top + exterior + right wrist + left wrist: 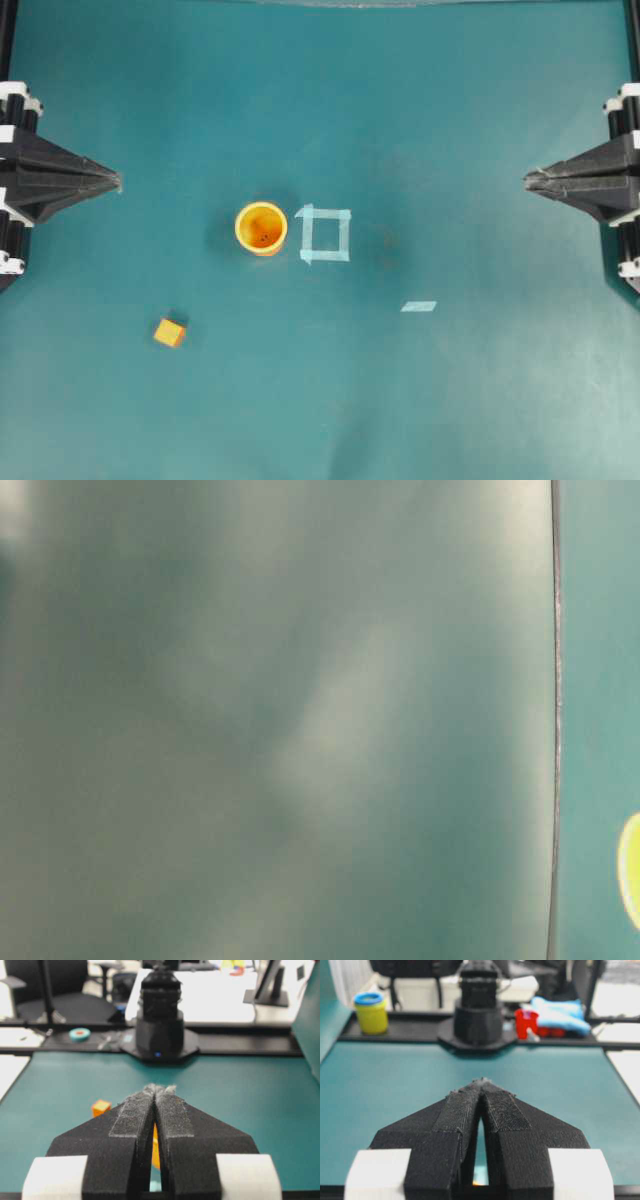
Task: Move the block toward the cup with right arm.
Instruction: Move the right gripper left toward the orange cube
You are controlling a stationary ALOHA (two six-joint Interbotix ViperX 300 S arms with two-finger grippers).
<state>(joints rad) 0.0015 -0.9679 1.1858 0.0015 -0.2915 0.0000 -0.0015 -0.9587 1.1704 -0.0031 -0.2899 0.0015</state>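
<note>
The block [170, 332] is a small orange-yellow cube on the teal mat, lower left of centre; it also shows as the block [101, 1107] left of the right gripper's jaws. The cup [261, 227] stands upright near the middle, up and right of the block; a sliver of the cup [155, 1147] shows through the slit between the right jaws. My right gripper [527, 180] rests at the right edge, far from both, tips together and holding nothing; in its wrist view the right gripper [160, 1089] is shut. My left gripper [117, 181] sits at the left edge, also shut; the left gripper [481, 1081] holds nothing.
A pale blue tape square [325, 234] lies just right of the cup, and a short tape strip [419, 306] lies lower right. The opposite arm's base [160, 1020] stands at the far mat edge. The table-level view is blurred teal.
</note>
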